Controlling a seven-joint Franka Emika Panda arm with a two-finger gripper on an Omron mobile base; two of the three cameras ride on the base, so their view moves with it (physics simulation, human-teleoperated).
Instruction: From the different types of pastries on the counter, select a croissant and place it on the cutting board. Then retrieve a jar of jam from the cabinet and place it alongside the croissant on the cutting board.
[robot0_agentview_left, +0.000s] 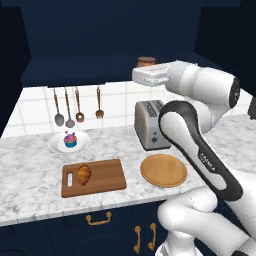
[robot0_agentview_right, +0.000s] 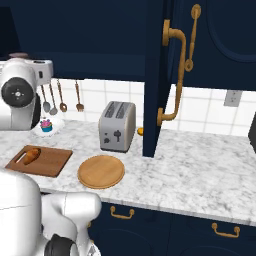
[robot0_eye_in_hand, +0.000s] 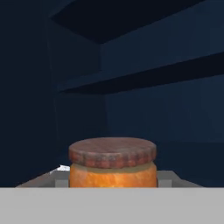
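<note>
In the hand view the jar of jam (robot0_eye_in_hand: 112, 168), orange-brown with a darker ridged lid, sits between my fingertips, in front of the dark navy cabinet (robot0_eye_in_hand: 144, 78). My gripper (robot0_eye_in_hand: 112, 181) is shut on it. From the left base view the jar (robot0_agentview_left: 146, 61) shows just above my hand, with the gripper (robot0_agentview_left: 146, 69) raised at shelf height above the toaster. The croissant (robot0_agentview_left: 84, 174) lies on the left part of the cutting board (robot0_agentview_left: 107, 178) on the counter (robot0_agentview_left: 30, 175). The cupcake (robot0_agentview_left: 70, 140) stands on a white plate behind the board.
A silver toaster (robot0_agentview_left: 150, 125) stands below my hand and a round wooden plate (robot0_agentview_left: 163, 170) lies in front of it. Several utensils (robot0_agentview_left: 75, 107) hang on the tiled wall. The open cabinet door (robot0_agentview_right: 160, 75) juts out to the right of the toaster.
</note>
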